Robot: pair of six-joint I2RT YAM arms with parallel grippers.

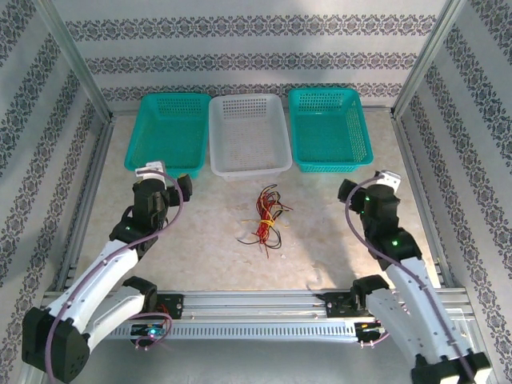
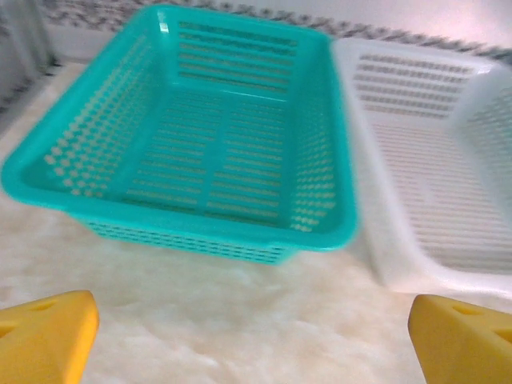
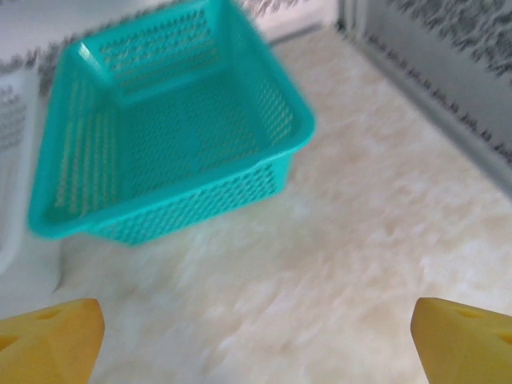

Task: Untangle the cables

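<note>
At the far side of the pale, marbled table (image 1: 320, 228) we see three perforated plastic baskets standing in a row. The left teal basket (image 1: 168, 132) is on the left, the white basket (image 1: 249, 134) is in the middle, and the right teal basket (image 1: 329, 128) is on the right. Their rims lie just beside one another, and we cannot tell whether they touch. Walls (image 1: 240, 48) papered in white with dark floral bands close in the far, left and right sides. Slanted metal posts (image 1: 76, 60) stand at the far corners. A slotted metal rail (image 1: 256, 302) runs along the near edge.
</note>
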